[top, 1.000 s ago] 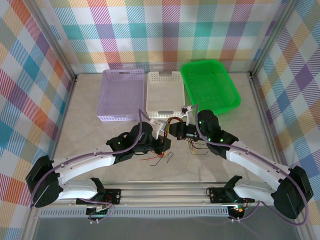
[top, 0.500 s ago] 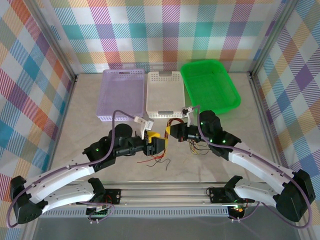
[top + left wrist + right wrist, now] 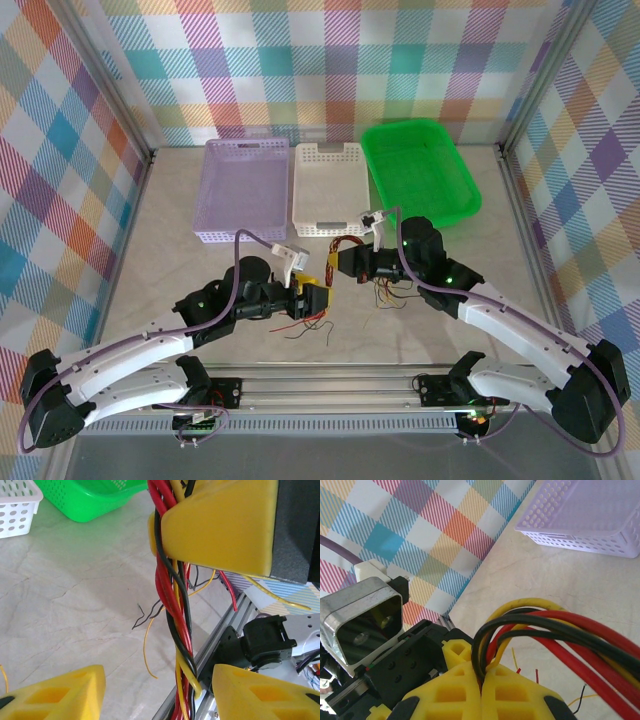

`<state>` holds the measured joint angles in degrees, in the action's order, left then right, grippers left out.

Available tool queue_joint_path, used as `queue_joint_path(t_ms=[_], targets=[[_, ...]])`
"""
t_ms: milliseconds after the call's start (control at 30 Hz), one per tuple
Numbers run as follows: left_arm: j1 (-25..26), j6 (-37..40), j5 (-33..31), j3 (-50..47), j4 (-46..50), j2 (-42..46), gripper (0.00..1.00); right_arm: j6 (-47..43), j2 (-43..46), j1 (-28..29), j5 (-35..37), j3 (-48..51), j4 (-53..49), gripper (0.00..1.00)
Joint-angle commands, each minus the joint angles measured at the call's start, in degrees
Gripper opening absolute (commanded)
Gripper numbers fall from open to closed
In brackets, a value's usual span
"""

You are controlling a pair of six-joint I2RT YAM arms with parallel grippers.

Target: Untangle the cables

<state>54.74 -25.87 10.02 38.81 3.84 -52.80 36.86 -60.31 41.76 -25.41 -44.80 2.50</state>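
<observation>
Mid-task, at the pull-apart step. The right gripper (image 3: 346,262) sits at table centre, just near of the white basket (image 3: 328,185). Its jaws are pressed together on the middle of the cables (image 3: 172,605). The right wrist view shows red, black and yellow strands coming out from between the closed yellow fingers (image 3: 465,690).

The bundle is lifted off the table (image 3: 180,200) and is twisted: red, black and yellow wind round each other below the grip. It is not separated yet.

The left gripper (image 3: 320,298) is just left and near of the right one, with its jaws spread. In the left wrist view the bundle hangs down between its two fingers (image 3: 65,692), closer to the right-hand one. It looks like nothing is pinched, though I cannot rule out contact on that side.

A few loose strands (image 3: 310,325) hang in the air near of the grippers, and more hang under the right gripper. The lilac basket (image 3: 243,190) and green tray (image 3: 420,170) at the far side hold nothing I can see.

My guess at the next move: the left gripper closes on a single strand or the lower end of the twist, then pulls left, away from the right grip. That needs the jaws centred on the bundle first. The wires are thin, so there is a risk of grabbing the whole twist and tightening it, or of a strand slipping out.
</observation>
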Motion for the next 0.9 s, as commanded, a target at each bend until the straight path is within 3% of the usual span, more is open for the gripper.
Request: queue_joint_path(t_ms=[0,100,333,633,767,867], targets=[[0.54,-0.79,0.45,-0.32,-3.71,-0.41,0.56,0.30,-0.19,0.12,-2.08,-2.24,1.70,0.00],[0.62,-1.26,0.70,-0.31,-5.01,-1.41,0.46,0.53,-0.68,0.08,-2.49,-2.32,1.93,0.00],[0.55,-1.36,-0.15,-0.64,-4.81,-1.03,0.01,-0.80,-0.20,0.03,-1.37,-2.45,-0.42,0.00],[-0.09,-2.99,-3.03,-4.88,-4.17,5.83,0.00,-2.78,0.90,-0.10,1.43,-2.24,-4.70,0.00],[-0.79,-4.53,-3.87,-6.43,-5.40,7.30,0.00,-2.13,0.52,-0.10,-0.91,-2.03,-3.93,0.24],[-1.13,-5.37,-3.68,-6.81,-6.80,7.19,0.00,-1.38,0.92,-0.11,-2.35,-1.25,-2.47,0.33]])
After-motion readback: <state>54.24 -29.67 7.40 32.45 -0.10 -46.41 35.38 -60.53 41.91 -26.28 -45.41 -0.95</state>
